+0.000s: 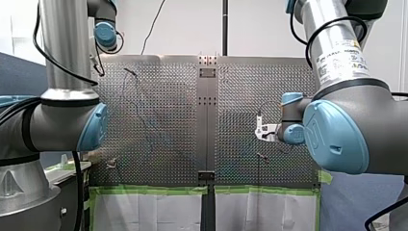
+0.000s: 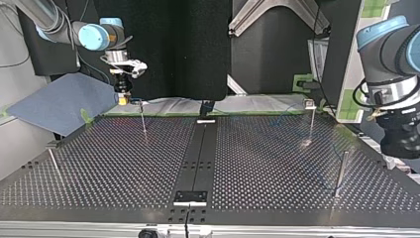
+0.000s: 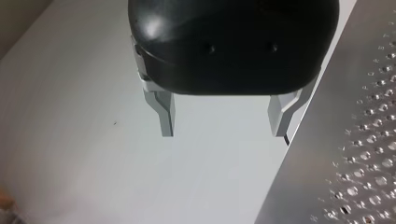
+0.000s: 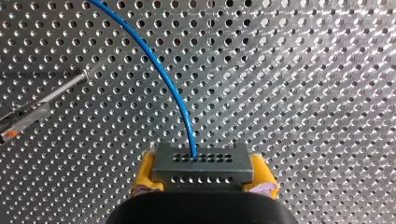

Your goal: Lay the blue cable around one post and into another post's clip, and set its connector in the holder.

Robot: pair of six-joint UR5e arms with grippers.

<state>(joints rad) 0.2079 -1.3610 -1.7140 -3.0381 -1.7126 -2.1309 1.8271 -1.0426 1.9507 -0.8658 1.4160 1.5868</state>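
My right claw grips the grey connector between yellow pads, the blue cable arcing away over the perforated table. My left claw gapes wide, empty, beside the table's edge.

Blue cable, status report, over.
Right hand shut on connector, blue cable arcing ahead across table. Left hand open, empty, off table's edge. Nearby post apart from cable.

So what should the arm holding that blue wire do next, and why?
Probably my right gripper should carry the connector sideways, so the blue cable swings toward the post beside it. The gripper is shut on the connector, the cable arcs over the table clear of that post, and my left gripper hangs open off the table's edge.
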